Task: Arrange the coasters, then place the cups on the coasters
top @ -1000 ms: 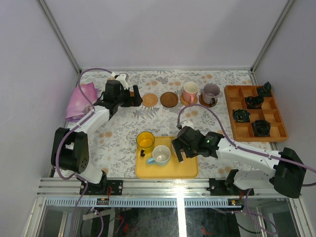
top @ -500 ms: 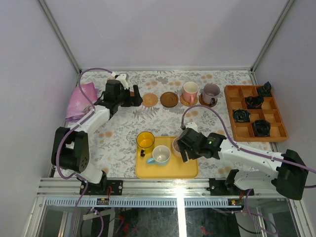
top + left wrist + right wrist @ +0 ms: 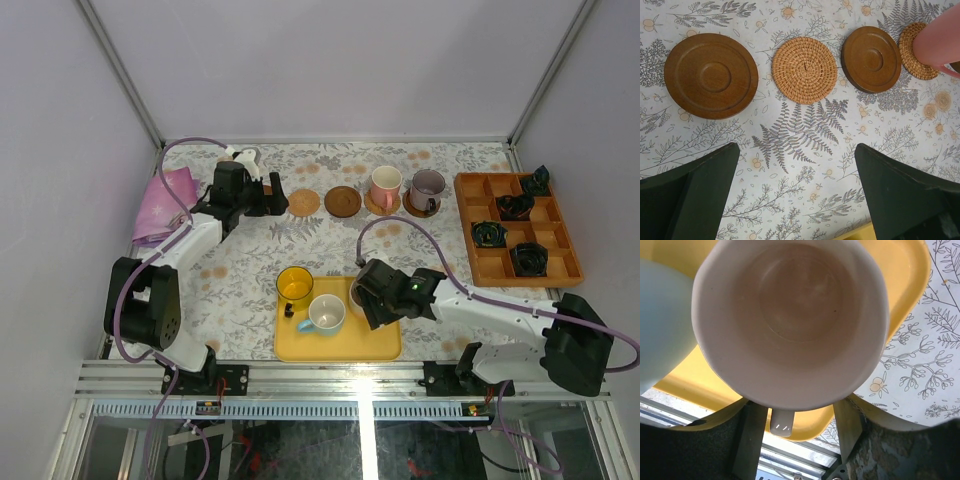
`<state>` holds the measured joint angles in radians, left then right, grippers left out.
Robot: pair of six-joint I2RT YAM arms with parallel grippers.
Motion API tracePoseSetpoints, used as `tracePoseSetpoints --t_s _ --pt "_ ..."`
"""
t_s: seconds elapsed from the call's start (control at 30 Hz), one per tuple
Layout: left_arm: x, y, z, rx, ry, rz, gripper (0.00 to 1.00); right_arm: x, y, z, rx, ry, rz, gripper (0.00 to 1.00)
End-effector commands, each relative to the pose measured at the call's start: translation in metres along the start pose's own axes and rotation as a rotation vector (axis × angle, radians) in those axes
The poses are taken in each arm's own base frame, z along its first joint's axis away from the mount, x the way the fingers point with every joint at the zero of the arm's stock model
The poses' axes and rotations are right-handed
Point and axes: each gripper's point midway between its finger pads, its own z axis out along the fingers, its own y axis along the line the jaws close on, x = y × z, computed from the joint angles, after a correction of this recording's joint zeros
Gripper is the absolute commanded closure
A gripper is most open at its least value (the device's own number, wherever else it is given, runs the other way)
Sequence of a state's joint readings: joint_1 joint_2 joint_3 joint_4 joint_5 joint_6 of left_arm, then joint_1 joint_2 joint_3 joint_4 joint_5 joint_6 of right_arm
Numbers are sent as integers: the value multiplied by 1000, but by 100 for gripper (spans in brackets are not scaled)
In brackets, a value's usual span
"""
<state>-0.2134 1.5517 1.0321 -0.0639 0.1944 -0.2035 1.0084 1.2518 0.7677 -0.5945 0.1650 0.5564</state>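
One view shows pink cup (image 3: 790, 320) in right pincer (image 3: 799, 412) — grip unclear; left pincer (image 3: 796, 150) apart.

tan coaster (image 3: 805, 70): woven, rough | brown coaster (image 3: 711, 75): smooth wood | tray (image 3: 905, 270): glossy plastic

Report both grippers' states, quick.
Left gripper: open, holding nothing.
Right gripper: jaws either side of the pale pink handled mug on the yellow rectangular tray; whether it grips cannot be told.

The left pincer (image 3: 268, 199) hangs spread wide, its arm trailing back to its left, while the right pincer (image 3: 360, 300) stands partly apart, forearm stretching off to its right.
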Motion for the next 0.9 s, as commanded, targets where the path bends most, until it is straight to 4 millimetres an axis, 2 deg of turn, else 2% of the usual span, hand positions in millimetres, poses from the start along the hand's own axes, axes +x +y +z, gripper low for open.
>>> tracePoseSetpoints --t_s 0.0,0.33,0.37,0.43,0.47,0.5,0.7,0.87 --pt "-13 -1 -1 -5 -35 33 0 -11 10 1 -30 -34 -18 42" --pt "-13 -1 -2 -9 -34 33 0 -7 11 6 -35 -15 -20 58" --pt "-13 -1 -2 -8 -35 33 0 -6 11 6 -33 -12 -19 64" --pt "-12 -1 -1 -5 -32 30 0 -5 10 6 -30 -12 -17 89" --pt "-12 -2 -2 -3 -34 29 0 -4 9 6 -29 -11 -16 97" --pt "-12 -1 -1 -3 -32 28 0 -4 9 6 -29 -12 -16 99" --pt "-11 -2 0 -1 -27 28 0 -6 7 3 -23 -20 -18 100" --pt "-14 -3 -1 2 -32 30 0 -30 2 -10 15 -113 -16 100"
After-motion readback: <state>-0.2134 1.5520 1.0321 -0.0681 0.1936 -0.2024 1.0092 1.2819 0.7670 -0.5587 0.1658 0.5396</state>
